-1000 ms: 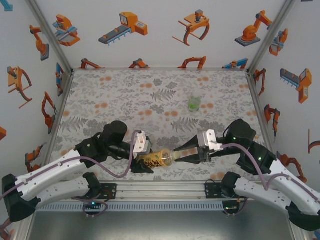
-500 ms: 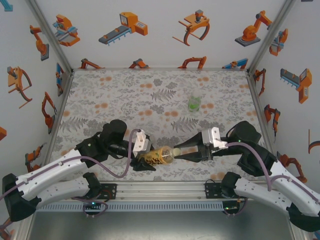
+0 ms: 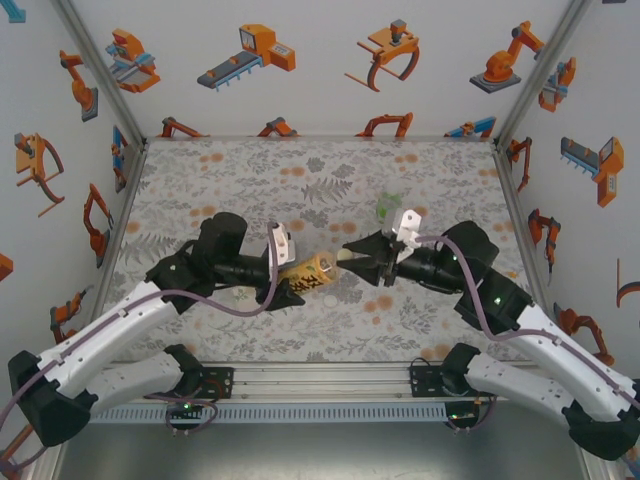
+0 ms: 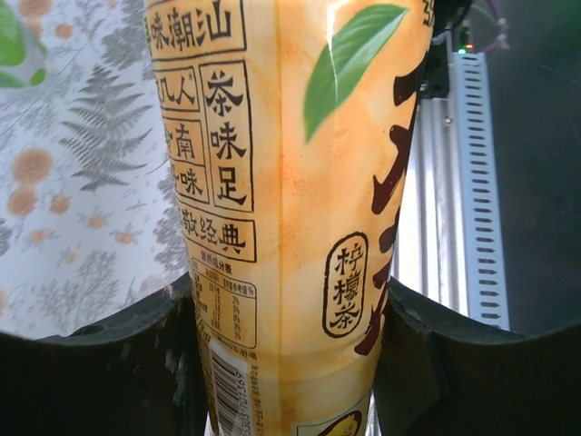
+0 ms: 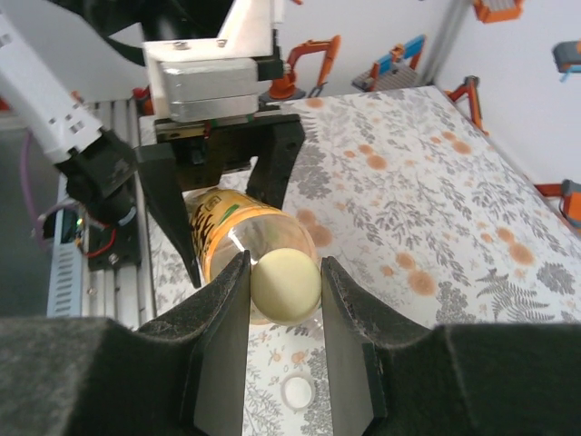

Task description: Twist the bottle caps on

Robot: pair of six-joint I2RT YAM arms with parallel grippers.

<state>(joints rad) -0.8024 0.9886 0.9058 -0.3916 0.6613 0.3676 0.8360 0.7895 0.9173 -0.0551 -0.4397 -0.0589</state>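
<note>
Both arms have carried the amber tea bottle [image 3: 312, 270] up-table; the small green bottle [image 3: 388, 208], formerly well off, now sits just beyond its mouth. The left gripper [image 3: 292, 282] is clamped on the bottle's body, which is tilted, mouth end up. The right gripper [image 3: 352, 260] is nearly closed, pinching the pale cap [image 5: 284, 286] at the mouth. A loose white cap [image 5: 297, 391] lies below the mouth. Judgement: threading under way, seating unconfirmed.

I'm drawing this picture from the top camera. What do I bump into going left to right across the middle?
Left gripper → bottle → right gripper, which is around the cap.
</note>
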